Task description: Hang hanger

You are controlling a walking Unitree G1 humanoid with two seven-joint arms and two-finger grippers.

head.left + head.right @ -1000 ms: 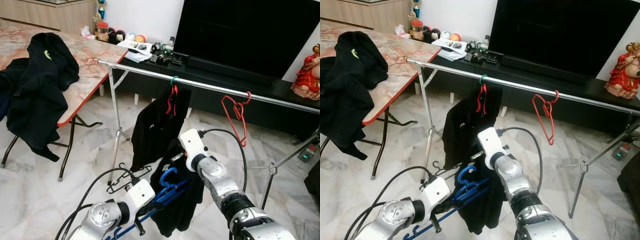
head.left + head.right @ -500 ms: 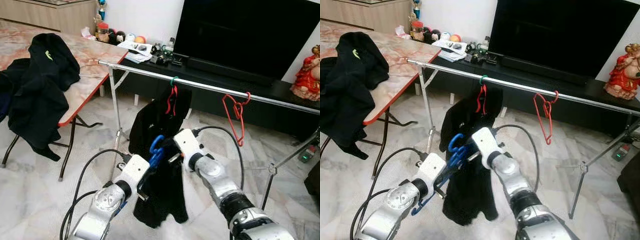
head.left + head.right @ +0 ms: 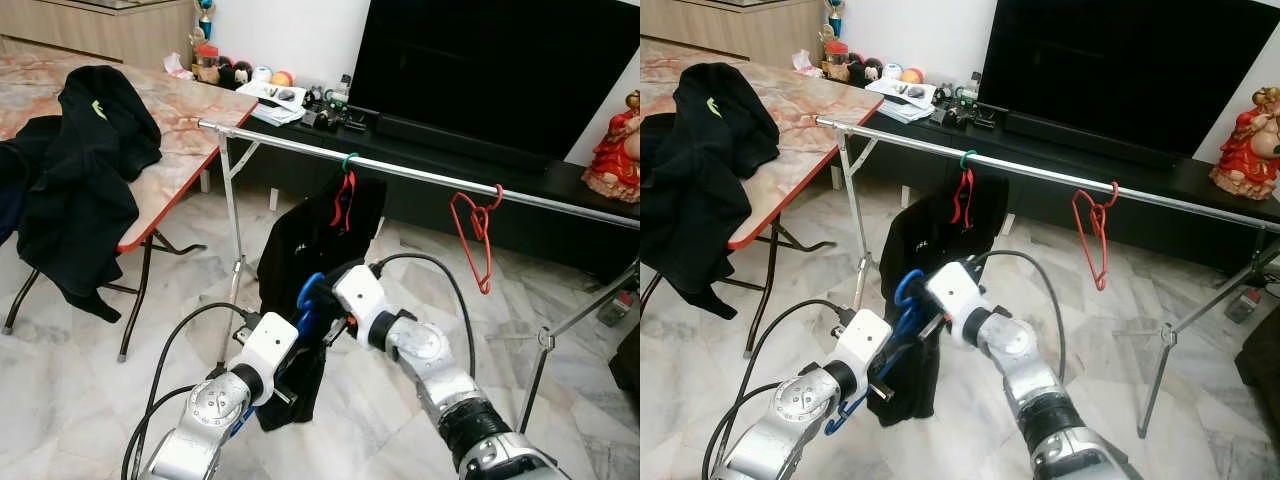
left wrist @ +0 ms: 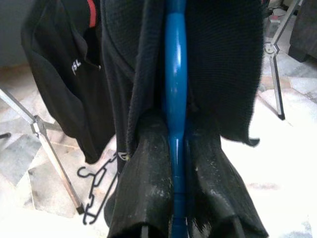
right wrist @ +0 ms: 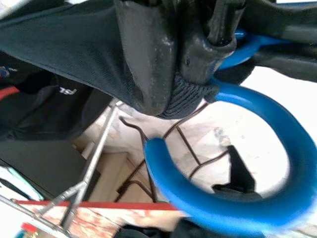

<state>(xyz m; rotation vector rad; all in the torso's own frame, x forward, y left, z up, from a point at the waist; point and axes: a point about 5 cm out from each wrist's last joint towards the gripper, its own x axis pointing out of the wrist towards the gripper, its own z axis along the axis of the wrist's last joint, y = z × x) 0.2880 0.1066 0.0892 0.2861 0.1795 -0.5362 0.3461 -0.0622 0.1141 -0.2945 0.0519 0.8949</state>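
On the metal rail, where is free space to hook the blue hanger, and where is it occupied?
The rail is bare from its table-side end to the hung black garment, and again between that garment and the empty red hanger. The left gripper holds the blue hanger below the first stretch.

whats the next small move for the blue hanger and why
Probably keep it low while the right gripper works a black garment onto it: the right gripper clamps that garment and the left gripper the blue hanger, and its hook sits well below the bar.
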